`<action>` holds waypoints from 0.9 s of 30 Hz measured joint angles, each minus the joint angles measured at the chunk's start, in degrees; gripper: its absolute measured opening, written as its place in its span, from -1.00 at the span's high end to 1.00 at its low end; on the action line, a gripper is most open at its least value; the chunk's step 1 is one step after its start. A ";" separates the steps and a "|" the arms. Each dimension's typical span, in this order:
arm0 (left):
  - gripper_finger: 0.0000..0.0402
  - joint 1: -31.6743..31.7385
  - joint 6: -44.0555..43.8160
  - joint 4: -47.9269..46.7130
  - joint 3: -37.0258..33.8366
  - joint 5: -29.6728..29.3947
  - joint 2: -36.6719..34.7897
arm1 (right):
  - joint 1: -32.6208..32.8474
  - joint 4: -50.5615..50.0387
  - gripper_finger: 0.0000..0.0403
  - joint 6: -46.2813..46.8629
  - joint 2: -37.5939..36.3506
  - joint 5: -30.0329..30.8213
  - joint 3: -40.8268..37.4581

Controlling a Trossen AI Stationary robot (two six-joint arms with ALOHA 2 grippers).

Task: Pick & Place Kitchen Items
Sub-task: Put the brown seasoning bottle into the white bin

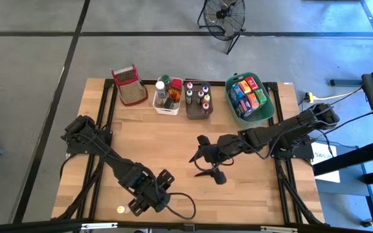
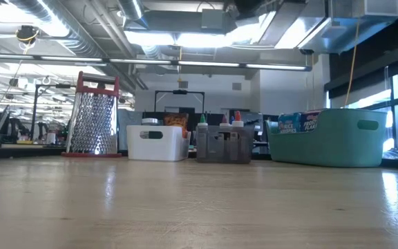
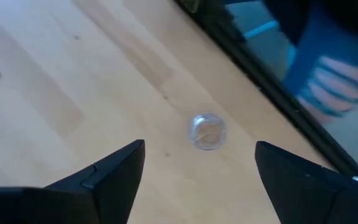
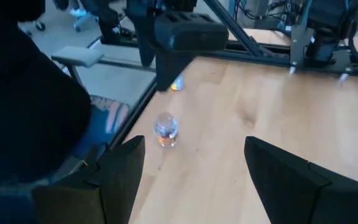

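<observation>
Dark and spread wide, the 2 fingers (image 3: 114, 168) of the left gripper (image 3: 200, 146) frame 1 small jar (image 3: 207, 131) and grip nothing. The jar stands upright on the wooden table (image 3: 55, 81), just ahead of the fingertips and roughly centred in the gap between them, touching neither finger.

Its top is clear and glossy, and the right wrist view shows an orange fill lower down. It is probably light and stiff, with a smooth round wall that could slip or roll out of a careless pinch. If it is glass, a knock could send it over the table edge, which runs close beyond the jar on the side away from the gripper.

The safest hold appears to be across the body below the lid, with the 2 pads on opposite sides and the fingers brought down level, closing gently so that it does not tip.

Past that edge, a person's knee (image 3: 337, 87) in ripped blue jeans shows blurred, off the table.

The right gripper (image 1: 203, 162) waits near mid-table, well apart from the left gripper, its fingers also wide and empty. Far across the table from both stand a grater (image 1: 127, 83), a white bin (image 1: 167, 111), a grey bin (image 1: 198, 116) and a green bin (image 1: 272, 107) with more goods.
</observation>
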 joint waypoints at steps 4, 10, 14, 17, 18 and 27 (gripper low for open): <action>-0.51 -1.11 -1.19 0.06 0.00 -3.06 -0.02 | 2.03 0.64 -0.38 3.31 0.69 1.88 0.02; -0.49 -3.91 -3.11 -0.66 0.00 -13.20 0.22 | 7.65 6.52 -0.38 4.82 1.69 12.13 0.02; -0.49 -5.35 -7.64 -0.71 0.00 -15.57 0.22 | 11.13 8.51 -0.38 6.56 1.79 21.29 0.02; -0.49 -5.70 -9.21 -0.74 0.00 -12.29 0.87 | 13.50 8.48 -0.38 9.44 1.79 28.59 0.02; -0.49 -5.89 -9.19 -0.76 0.00 -10.93 1.38 | 14.19 8.59 -0.38 10.46 1.99 30.90 0.02; -0.49 -8.72 -1.38 2.43 0.00 -8.98 7.86 | 17.21 14.73 -0.38 13.63 5.15 37.80 0.04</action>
